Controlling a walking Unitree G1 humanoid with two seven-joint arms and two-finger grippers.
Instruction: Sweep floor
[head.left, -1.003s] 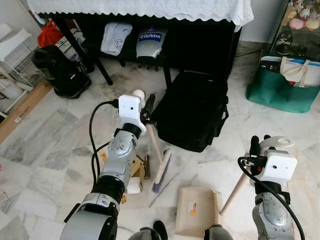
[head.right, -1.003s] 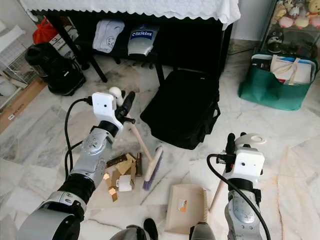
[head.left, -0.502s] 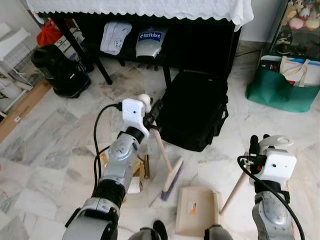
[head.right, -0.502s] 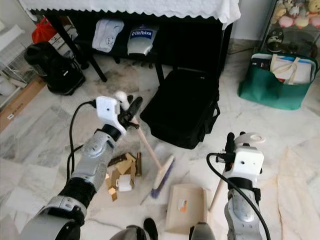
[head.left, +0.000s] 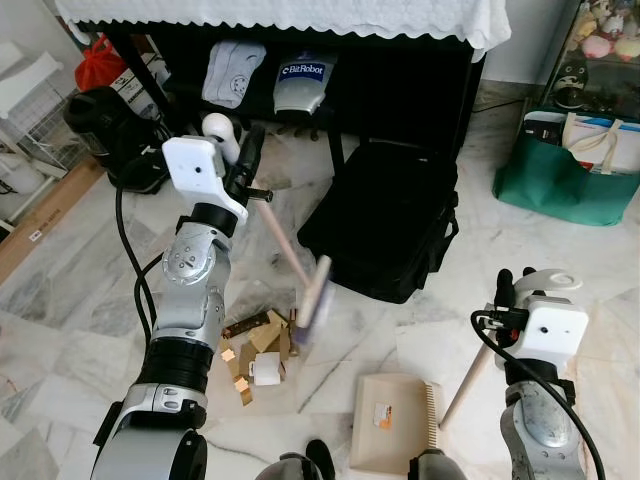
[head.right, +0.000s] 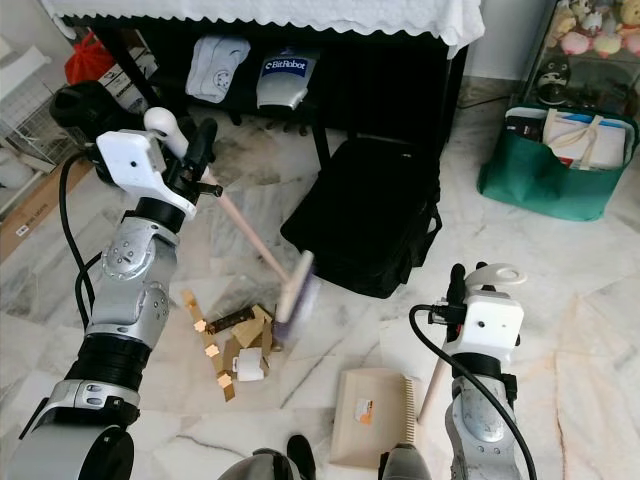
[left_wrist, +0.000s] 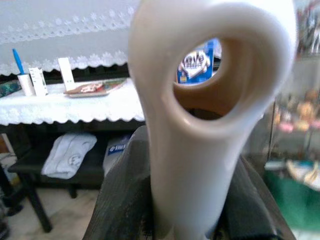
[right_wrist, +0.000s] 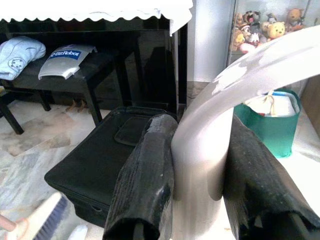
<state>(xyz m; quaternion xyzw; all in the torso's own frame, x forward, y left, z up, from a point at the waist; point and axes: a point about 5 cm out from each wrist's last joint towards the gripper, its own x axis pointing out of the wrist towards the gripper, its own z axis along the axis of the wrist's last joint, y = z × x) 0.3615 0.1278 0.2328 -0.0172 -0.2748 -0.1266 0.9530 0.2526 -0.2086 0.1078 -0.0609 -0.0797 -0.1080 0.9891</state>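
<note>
Above scraps (head.left: 255, 355), left gripper (head.left: 243, 170) clamps broom (head.left: 290, 262), slanting down-right, head lowest.

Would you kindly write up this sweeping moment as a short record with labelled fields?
Setting: marble floor in front of a black table with a white cloth
Left gripper: raised, shut on the brush handle
Brush head: blurred, beside the debris
Debris: cardboard scraps piled on the floor
Right gripper: shut on the dustpan handle
Dustpan: flat on the floor, right of the debris
Nearby: black bag, green bag
</note>
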